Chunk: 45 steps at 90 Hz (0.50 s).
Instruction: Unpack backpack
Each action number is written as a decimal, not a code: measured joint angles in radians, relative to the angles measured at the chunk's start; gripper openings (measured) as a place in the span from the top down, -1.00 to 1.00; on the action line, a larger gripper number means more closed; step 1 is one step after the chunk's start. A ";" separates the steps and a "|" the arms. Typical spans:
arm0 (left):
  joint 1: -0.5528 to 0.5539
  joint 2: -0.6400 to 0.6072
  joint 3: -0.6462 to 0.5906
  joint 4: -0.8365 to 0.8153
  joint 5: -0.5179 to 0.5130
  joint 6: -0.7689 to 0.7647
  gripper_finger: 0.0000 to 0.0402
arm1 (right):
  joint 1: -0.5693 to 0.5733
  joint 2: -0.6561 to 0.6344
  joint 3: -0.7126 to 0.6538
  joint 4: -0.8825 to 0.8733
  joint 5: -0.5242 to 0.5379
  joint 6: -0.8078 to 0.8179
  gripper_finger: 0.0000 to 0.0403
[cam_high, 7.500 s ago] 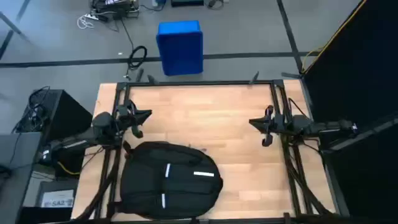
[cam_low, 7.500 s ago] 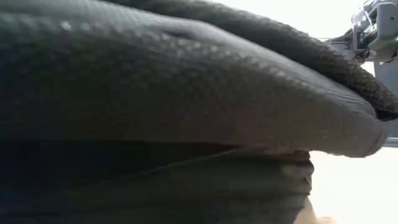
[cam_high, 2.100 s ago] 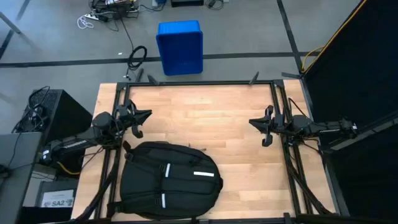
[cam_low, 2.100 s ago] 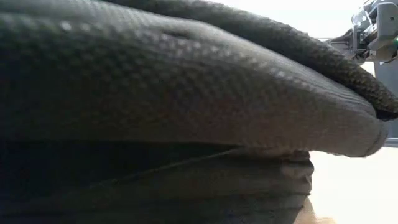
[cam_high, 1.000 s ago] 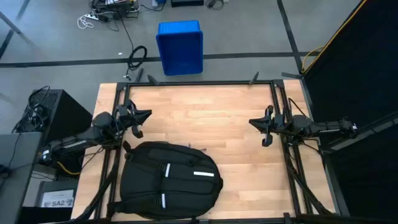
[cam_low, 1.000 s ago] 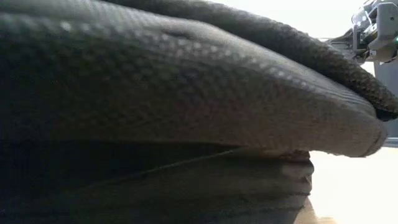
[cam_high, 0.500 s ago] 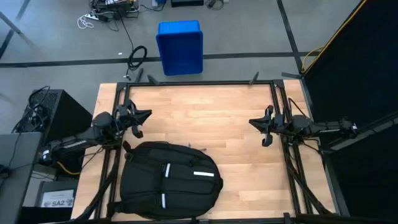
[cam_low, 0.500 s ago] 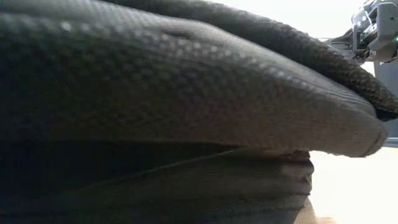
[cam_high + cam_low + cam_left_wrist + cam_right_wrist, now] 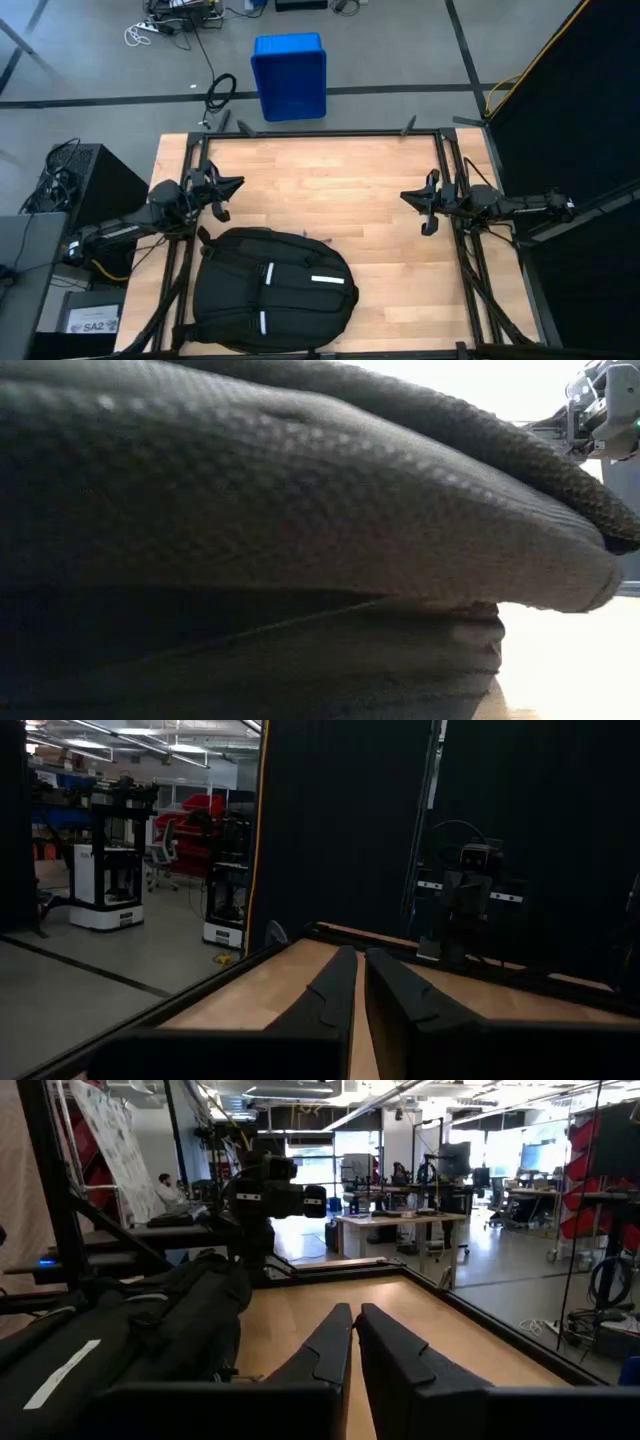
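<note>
Still unmoved: backpack point(image 9: 272, 290), both arms

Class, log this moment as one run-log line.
backpack: closed, near table edge | left gripper: shut, idle | right gripper: shut, idle

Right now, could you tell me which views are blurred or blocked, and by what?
Low view: the backpack sits right against the lens, soft-focused, filling nearly the whole picture. High view: even light, nothing blocked. Right wrist view: bright room lights behind, table clear to see.
</note>
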 joint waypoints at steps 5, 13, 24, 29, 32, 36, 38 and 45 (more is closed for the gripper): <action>0.000 0.000 0.000 0.000 0.000 0.000 1.00 | 0.000 0.000 0.000 0.000 0.000 0.000 0.98; 0.000 0.000 0.000 0.000 0.000 0.000 1.00 | 0.000 0.000 0.000 0.000 0.000 0.000 0.96; 0.000 0.000 0.000 0.000 0.000 0.000 1.00 | 0.000 0.000 0.000 0.000 0.000 0.000 0.96; 0.000 0.000 0.000 0.000 0.000 0.000 1.00 | 0.000 0.000 0.000 0.000 0.000 0.000 0.97; 0.000 0.000 0.000 0.000 0.000 0.000 1.00 | 0.000 0.000 0.000 0.000 0.000 0.000 0.97; 0.000 0.000 0.000 0.000 0.000 0.000 1.00 | 0.000 0.000 0.000 0.000 0.000 0.000 0.98; 0.000 0.000 0.000 0.000 0.000 0.000 1.00 | 0.000 0.000 0.000 0.000 0.000 0.000 0.99; 0.000 0.000 0.000 0.000 0.000 0.000 1.00 | 0.000 0.000 0.000 0.000 0.000 0.000 1.00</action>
